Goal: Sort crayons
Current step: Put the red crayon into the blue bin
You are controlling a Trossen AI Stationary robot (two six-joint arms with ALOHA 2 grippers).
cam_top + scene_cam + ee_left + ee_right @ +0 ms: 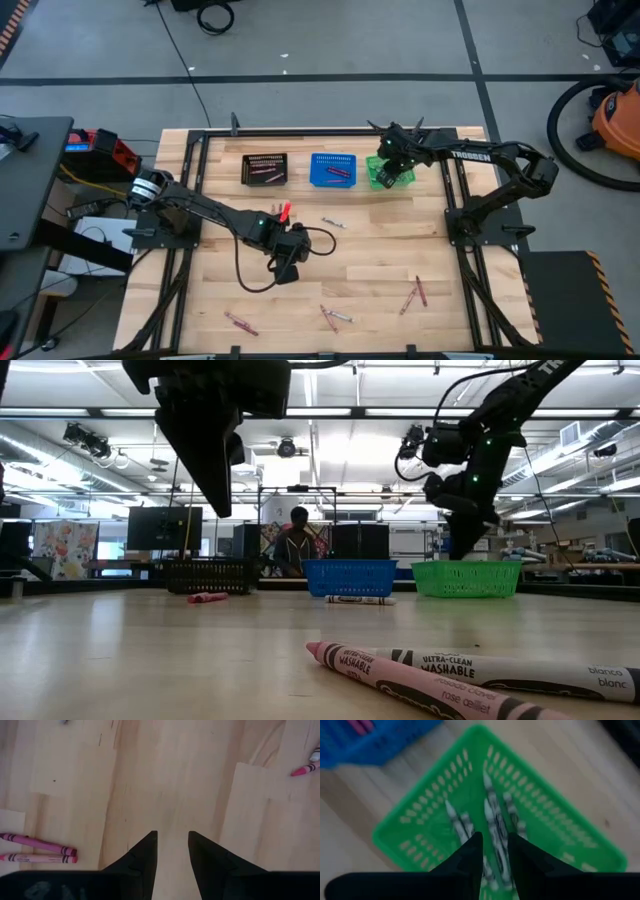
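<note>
Hovering over the green basket [392, 172] at upper centre-right, our right tool [493, 851] shows a narrow gap, gripping nothing; pale crayons [492, 822] lie inside. Our left tool [173, 845], slightly parted and empty, hangs mid-counter [380, 255], other crayons [414, 294] scattered lower down.

Left gripper [172, 851], jaws parted, above bare table [170, 780]; 2 pink crayons [37, 850] nearby.

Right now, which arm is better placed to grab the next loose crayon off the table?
Left. Its pincer hangs empty over mid-table, near the small red wax crayon; the right pincer is over the green mesh basket.
</note>
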